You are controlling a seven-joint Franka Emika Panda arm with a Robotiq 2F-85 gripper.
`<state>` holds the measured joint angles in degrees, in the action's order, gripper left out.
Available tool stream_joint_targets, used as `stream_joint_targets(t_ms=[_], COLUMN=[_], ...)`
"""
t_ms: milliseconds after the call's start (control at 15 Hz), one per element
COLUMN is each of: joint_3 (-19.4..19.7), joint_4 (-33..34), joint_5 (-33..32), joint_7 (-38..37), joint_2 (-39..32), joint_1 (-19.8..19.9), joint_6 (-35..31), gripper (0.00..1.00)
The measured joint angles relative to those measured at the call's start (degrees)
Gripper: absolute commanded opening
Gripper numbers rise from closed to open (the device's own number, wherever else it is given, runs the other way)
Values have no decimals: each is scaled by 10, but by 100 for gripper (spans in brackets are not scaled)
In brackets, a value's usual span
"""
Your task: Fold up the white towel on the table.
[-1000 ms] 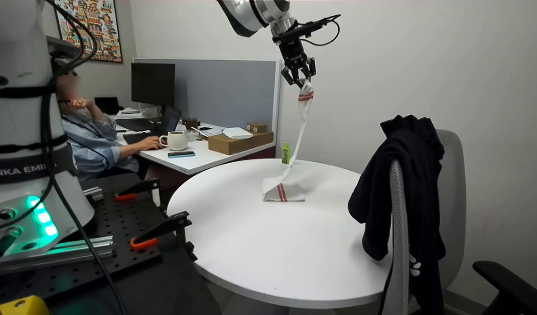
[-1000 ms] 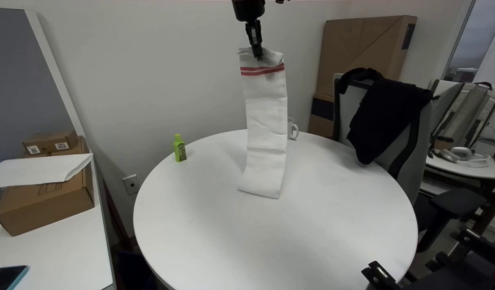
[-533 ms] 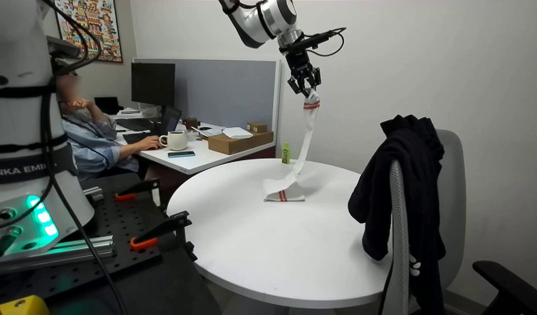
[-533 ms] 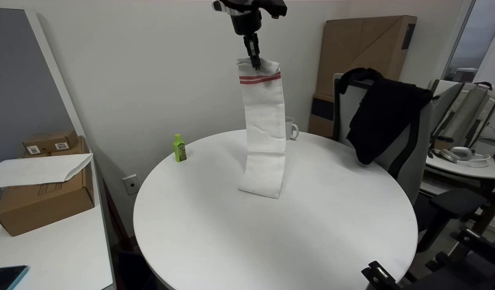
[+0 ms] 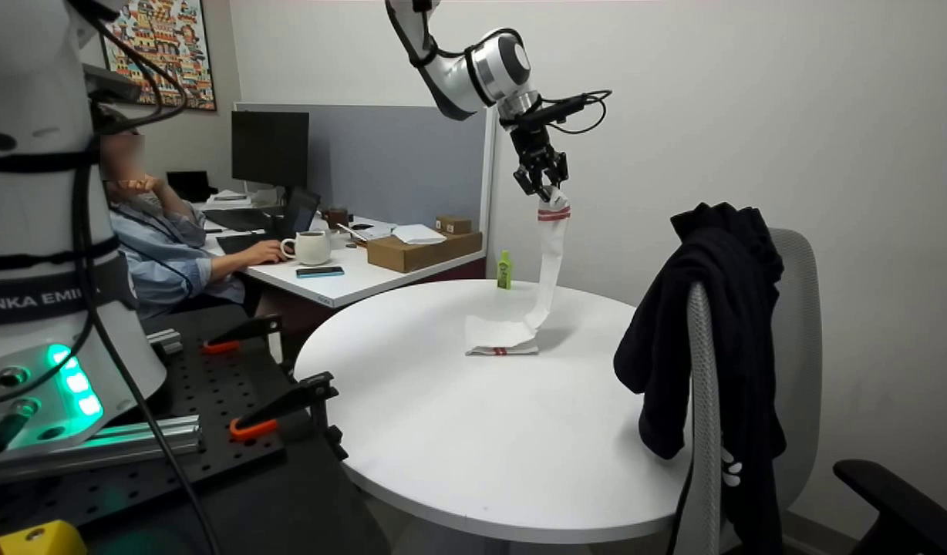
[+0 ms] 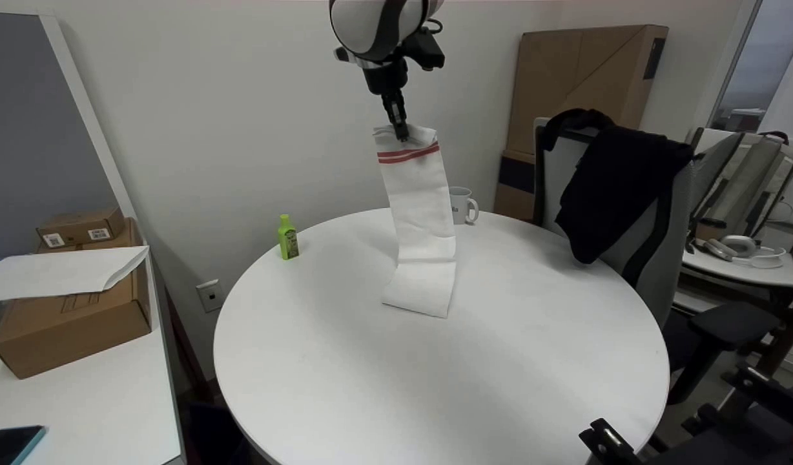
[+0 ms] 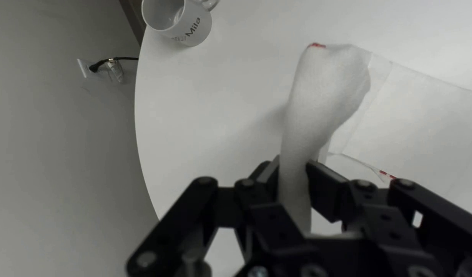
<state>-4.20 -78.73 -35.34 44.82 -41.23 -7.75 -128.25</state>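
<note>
Black two-finger gripper (image 7: 293,175) pinches thin white red-striped cloth towel (image 6: 422,213) near its upper end, presumably for folding; lower part lies on smooth round white table (image 6: 370,381), likely anchoring.

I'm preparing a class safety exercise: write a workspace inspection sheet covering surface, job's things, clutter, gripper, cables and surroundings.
Surface: round white table
Job's things: white towel, one end on the table, the other raised
Clutter: green bottle and white mug, both upright near the table's edge
Gripper: shut on the towel's raised end
Cables: black, along the robot's arm; black cord at a wall outlet
Surroundings: black jacket over a chair beside the table; person seated at a desk
</note>
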Motion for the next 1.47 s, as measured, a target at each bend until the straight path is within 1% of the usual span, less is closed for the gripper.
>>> stream_joint_targets(t_ms=[200, 467, 800, 1067, 1467], joint_3=[1, -1, -11, -22, -34], joint_4=[14, 14, 5, -18, -80], joint_5=[0, 5, 39, 78, 106], joint_7=[11, 24, 40, 51, 59], joint_2=[-24, -42, -46, -34, 9], joint_1=[0, 0, 0, 2, 7], joint_6=[0, 1, 2, 0, -2], gripper=[5, 5, 5, 5, 5])
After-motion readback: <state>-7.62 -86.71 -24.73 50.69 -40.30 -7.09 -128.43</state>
